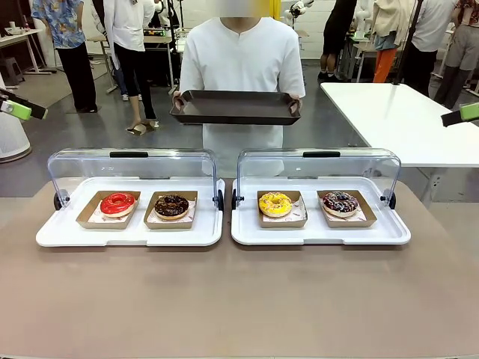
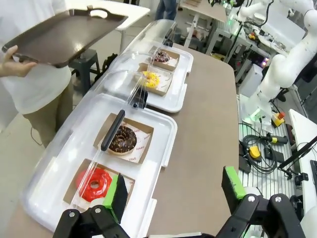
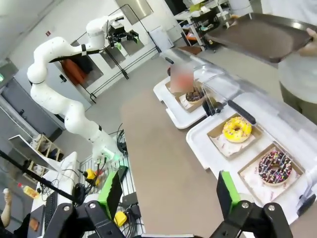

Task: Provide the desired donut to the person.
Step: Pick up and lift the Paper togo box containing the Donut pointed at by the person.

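**Both grippers open and empty, four donuts on the table**

Your left gripper [image 2: 176, 191] has its jaws spread wide with nothing between the green pads. It hangs above the left end of the table [image 1: 239, 299], and in the front view it sits high at the left edge [image 1: 19, 108]. Your right gripper [image 3: 169, 191] is spread just as wide and holds nothing. It hangs above the right end, high at the right edge in the front view [image 1: 464, 114].

Below your left gripper lies the left white tray [image 1: 127, 235]. On it, a red donut [image 1: 117, 203] and a chocolate donut [image 1: 171, 206] each sit in an open cardboard box, side by side. Just beside it is the right white tray [image 1: 322, 235], with a yellow donut [image 1: 275, 203] and a sprinkled donut [image 1: 340, 202], boxed the same way. A clear domed lid [image 1: 131, 168] with a black handle rises over the far side of each white tray.

Across the table, between the two white trays, stands the person [image 1: 241, 60]. They hold an empty dark tray [image 1: 236, 107] level at the waist, one hand [image 1: 178, 99] on each end. You cannot tell which donut they want.
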`<state>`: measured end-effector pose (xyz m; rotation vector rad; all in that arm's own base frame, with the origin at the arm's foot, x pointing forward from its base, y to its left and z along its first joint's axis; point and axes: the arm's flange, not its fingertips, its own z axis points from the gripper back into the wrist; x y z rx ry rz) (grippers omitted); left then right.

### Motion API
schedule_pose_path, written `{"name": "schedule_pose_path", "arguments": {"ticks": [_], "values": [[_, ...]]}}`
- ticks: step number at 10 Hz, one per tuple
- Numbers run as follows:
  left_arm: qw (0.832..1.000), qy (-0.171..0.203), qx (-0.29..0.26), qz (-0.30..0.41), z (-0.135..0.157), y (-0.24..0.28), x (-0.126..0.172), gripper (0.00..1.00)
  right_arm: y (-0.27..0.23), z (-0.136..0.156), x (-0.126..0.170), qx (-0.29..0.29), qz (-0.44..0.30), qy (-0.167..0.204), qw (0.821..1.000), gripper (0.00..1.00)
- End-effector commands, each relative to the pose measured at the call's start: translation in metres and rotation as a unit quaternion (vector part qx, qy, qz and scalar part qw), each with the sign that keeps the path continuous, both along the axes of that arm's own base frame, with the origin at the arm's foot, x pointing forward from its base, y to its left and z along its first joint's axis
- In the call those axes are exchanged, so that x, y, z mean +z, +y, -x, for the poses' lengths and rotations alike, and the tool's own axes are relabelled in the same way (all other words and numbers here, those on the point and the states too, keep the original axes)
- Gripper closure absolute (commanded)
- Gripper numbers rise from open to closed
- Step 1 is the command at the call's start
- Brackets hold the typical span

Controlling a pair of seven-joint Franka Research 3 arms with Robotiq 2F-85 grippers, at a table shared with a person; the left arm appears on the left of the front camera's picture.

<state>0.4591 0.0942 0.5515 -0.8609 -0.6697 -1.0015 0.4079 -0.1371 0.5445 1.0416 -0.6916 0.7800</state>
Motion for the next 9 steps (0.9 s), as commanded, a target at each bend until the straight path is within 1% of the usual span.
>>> {"name": "schedule_pose_path", "arguments": {"ticks": [1,3,4,5,7,8,9], "values": [[0.999,0.025,-0.006,-0.032,0.004,0.005,0.004,0.00,-0.001,0.001,-0.002,0.012,0.008,0.001,1.000,0.00],[0.999,0.026,-0.001,-0.042,0.016,0.012,-0.002,0.00,0.002,0.001,-0.002,0.017,0.008,0.004,1.000,0.00],[0.998,0.033,-0.003,-0.044,0.023,0.015,-0.006,0.00,-0.001,0.001,-0.002,0.002,0.002,0.004,1.000,0.00],[0.999,0.033,-0.004,-0.044,0.032,0.016,-0.012,0.00,-0.001,0.001,-0.002,0.002,0.002,0.004,1.000,0.00],[0.999,0.026,-0.001,-0.048,0.040,0.012,-0.016,0.00,-0.001,0.001,-0.002,0.002,0.002,0.004,1.000,0.00],[0.999,0.029,-0.003,-0.040,0.023,0.017,-0.013,0.00,-0.001,0.001,-0.002,0.002,0.002,0.004,1.000,0.00],[0.999,0.029,-0.003,-0.040,0.023,0.017,-0.013,0.00,-0.001,0.001,-0.002,0.002,0.002,0.004,1.000,0.00]]}}
